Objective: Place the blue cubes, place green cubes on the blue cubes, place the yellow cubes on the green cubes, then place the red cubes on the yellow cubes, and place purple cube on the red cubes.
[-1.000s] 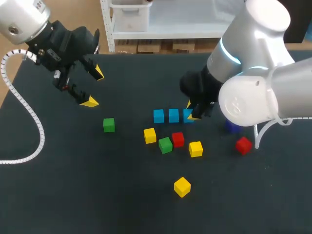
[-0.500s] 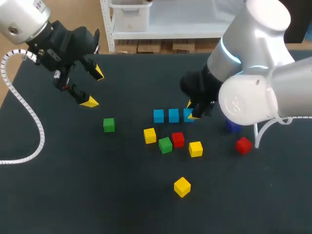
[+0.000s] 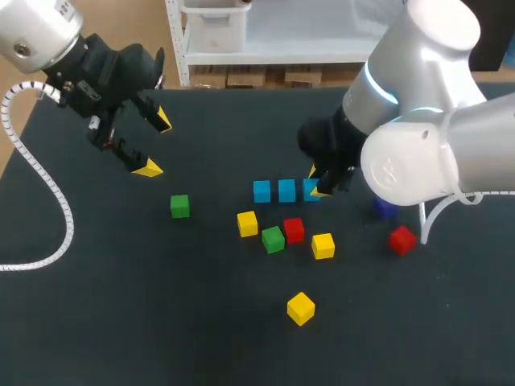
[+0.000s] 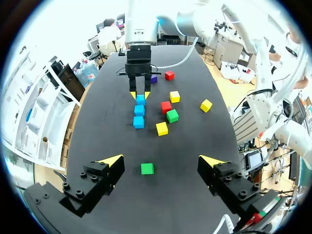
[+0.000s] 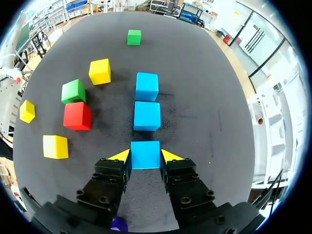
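Over on the left, the left claw [image 3: 155,145] hangs above the black tabletop [image 3: 113,322], its yellow tips spread wide with nothing between them. Just past it, a lone green cube [image 3: 179,206] sits by itself, well apart from everything else. Into the middle now, and here's the loose cluster: a first yellow cube [image 3: 247,223], then a second green cube [image 3: 273,239] right up against a red cube [image 3: 294,230], and a second yellow cube [image 3: 323,245] just beside that pair. A third yellow cube [image 3: 300,308] lies off on its own, nearer the robot's side of the tabletop. Behind the cluster runs the blue row, three in a straight line with narrow gaps between them: the first blue cube [image 3: 261,190], the middle blue cube [image 3: 286,190], and the end blue cube [image 3: 309,191]. That's where the action is. The right claw [image 3: 316,182] is down low on that end blue cube, one yellow tip against each side, pinching it while it rests flat on the tabletop in line with the other two. Further right, a purple cube [image 3: 383,209] peeks out, partly hidden by the big white right arm [image 3: 418,121], and a second red cube [image 3: 401,240] sits near it.
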You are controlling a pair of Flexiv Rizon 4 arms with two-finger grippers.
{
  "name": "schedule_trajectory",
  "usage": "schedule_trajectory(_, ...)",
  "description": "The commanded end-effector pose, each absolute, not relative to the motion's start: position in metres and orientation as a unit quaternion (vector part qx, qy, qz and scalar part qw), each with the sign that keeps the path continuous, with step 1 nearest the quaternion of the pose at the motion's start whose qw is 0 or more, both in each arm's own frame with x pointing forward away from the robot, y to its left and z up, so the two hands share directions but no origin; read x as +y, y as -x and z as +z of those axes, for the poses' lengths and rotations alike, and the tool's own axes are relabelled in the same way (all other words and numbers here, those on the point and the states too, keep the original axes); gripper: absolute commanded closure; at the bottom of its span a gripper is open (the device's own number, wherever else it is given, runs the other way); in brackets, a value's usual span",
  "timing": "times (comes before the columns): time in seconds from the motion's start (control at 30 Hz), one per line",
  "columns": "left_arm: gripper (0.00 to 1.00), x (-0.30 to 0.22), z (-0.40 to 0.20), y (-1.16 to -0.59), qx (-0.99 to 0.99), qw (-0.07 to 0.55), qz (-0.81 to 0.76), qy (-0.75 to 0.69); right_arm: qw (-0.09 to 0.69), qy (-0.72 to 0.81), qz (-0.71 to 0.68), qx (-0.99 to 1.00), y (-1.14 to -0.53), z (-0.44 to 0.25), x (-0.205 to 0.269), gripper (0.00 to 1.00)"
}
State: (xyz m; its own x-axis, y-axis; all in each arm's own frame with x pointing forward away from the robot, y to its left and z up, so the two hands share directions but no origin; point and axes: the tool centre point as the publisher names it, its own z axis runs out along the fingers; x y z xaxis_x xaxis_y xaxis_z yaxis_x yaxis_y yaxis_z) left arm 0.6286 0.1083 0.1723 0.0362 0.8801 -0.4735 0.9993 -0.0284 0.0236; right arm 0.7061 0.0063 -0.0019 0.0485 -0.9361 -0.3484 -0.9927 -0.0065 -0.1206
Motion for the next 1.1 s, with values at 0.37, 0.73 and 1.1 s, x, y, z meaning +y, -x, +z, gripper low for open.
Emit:
schedule_trajectory(0.37,0.00,0.109,0.172,-0.629,0.673,0.179,-0.167,-0.698,0.168,0.705,0.089,0.683,-0.707,-0.003,0.007,0.59)
schedule_trajectory(0.73,0.00,0.109,0.172,-0.629,0.673,0.179,-0.167,-0.698,0.169,0.705,0.089,0.683,-0.707,-0.002,0.007,0.52)
schedule_trajectory(1.1,0.00,0.109,0.172,-0.629,0.673,0.179,-0.167,-0.698,0.173,0.703,0.086,0.684,-0.703,0.013,0.003,0.53)
